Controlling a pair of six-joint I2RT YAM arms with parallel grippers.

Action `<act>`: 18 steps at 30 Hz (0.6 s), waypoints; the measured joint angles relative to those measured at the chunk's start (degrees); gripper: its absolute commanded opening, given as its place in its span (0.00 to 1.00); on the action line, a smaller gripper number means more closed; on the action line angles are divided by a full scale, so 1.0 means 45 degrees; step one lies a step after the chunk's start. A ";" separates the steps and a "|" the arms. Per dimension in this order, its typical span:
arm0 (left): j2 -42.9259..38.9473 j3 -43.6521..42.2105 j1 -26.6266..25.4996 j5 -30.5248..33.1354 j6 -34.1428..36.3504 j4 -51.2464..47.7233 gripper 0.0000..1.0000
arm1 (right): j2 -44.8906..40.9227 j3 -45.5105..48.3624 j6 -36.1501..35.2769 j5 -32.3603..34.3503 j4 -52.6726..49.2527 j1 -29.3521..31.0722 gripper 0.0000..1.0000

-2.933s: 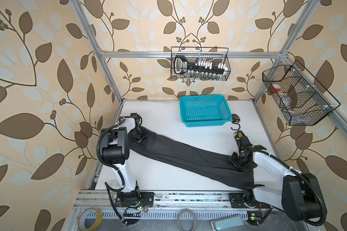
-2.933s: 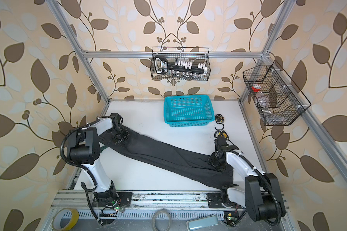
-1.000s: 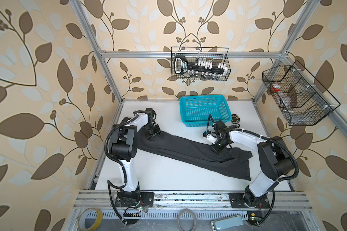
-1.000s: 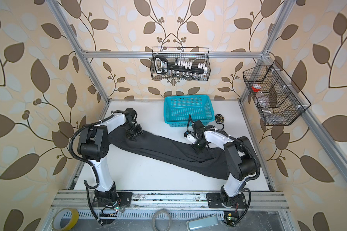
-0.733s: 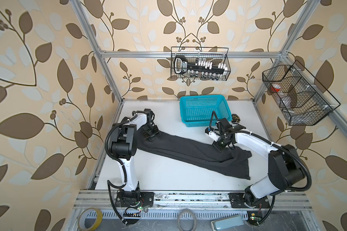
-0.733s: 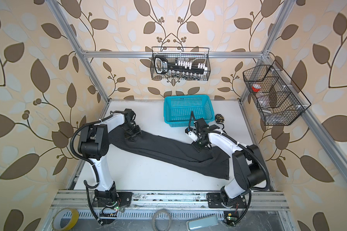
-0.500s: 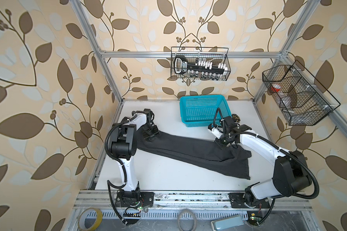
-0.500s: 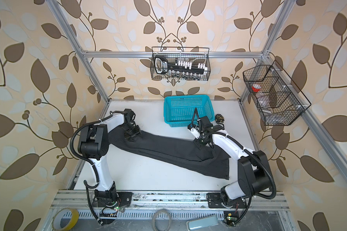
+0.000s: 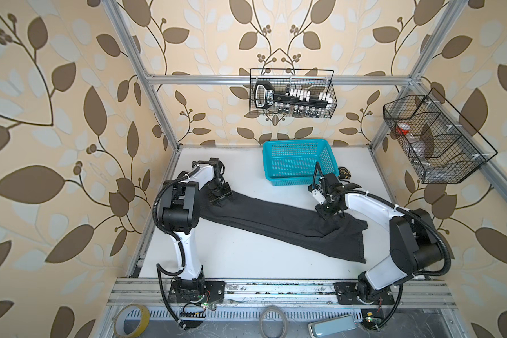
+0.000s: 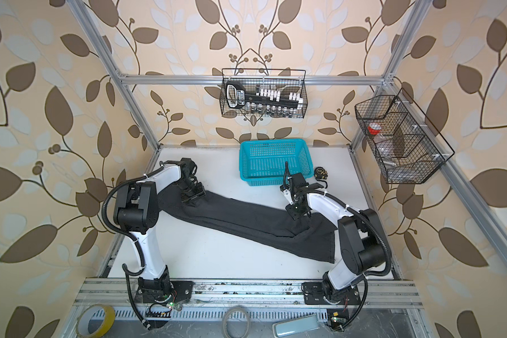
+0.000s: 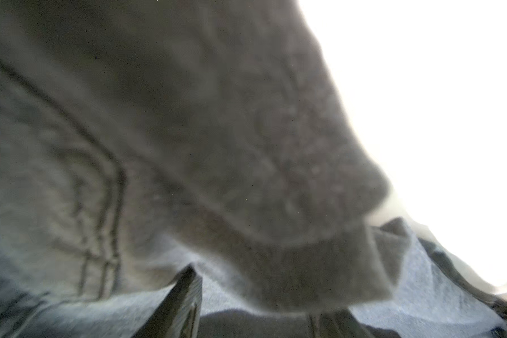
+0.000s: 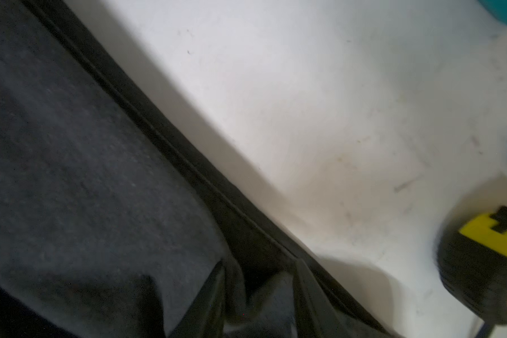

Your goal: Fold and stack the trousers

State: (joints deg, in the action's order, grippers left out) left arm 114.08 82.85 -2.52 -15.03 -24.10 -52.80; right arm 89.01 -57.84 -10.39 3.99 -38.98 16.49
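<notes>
Trousers (image 9: pixel 275 219) lie in one long dark strip, slanting across the white table (image 9: pixel 246 257) from far left to near right in both top views; the right end fans out wider, hem edge toward the front rail, a raised crease running into it; the left end is bunched up. Your left gripper (image 9: pixel 220 196) sits on that left end, partly open on the cloth; in the left wrist view a thick fold with curved double stitching hangs close to the lens, blurred, and runs down between the two fingers (image 11: pixel 185 295). Your right gripper (image 9: pixel 332 213) is down on the far edge of the strip near the right end; in the right wrist view its fingers (image 12: pixel 210 295) stand parted, the seamed edge of the leg lying loose between them; released, nothing grasped. Turquoise basket (image 9: pixel 290 183) stands at the back of the table, apart from the trousers, just behind your right gripper; a black and yellow tape measure (image 9: pixel 345 174) lies beside its right corner on bare table. Black wire rack (image 9: pixel 293 69) hangs on the back wall with a tool set inside; a second wire rack (image 9: pixel 451 172) hangs on the right wall; yellow tape roll (image 9: pixel 132 319) lies on the front ledge below the rail.
</notes>
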 measured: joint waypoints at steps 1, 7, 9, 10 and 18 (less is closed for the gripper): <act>-0.0044 0.0010 0.0000 -0.0005 -0.0005 -0.0034 0.57 | -0.0461 0.0000 0.0544 0.0102 -0.0112 -0.0194 0.52; -0.0670 0.0015 -0.0296 -0.0340 -0.0214 -0.0267 0.57 | -0.2438 0.0185 0.4099 0.1438 -0.0743 -0.0617 0.57; -0.0792 0.0053 -0.0583 -0.0476 -0.0374 -0.0253 0.57 | -0.2370 0.0607 0.5187 0.1865 -0.0855 -0.0607 0.56; -0.0797 0.0073 -0.0797 -0.0588 -0.0461 -0.0209 0.57 | -0.2263 0.0899 0.5673 0.2050 -0.0889 -0.0607 0.56; -0.0665 0.0073 -0.2132 -0.0899 -0.0991 0.0461 0.57 | -0.0763 0.1676 0.7208 0.3235 -0.1001 -0.0398 0.50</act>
State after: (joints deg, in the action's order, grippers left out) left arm 111.09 83.18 -12.12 -19.07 -28.56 -50.72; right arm 85.58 -50.30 22.04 18.55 -43.48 14.70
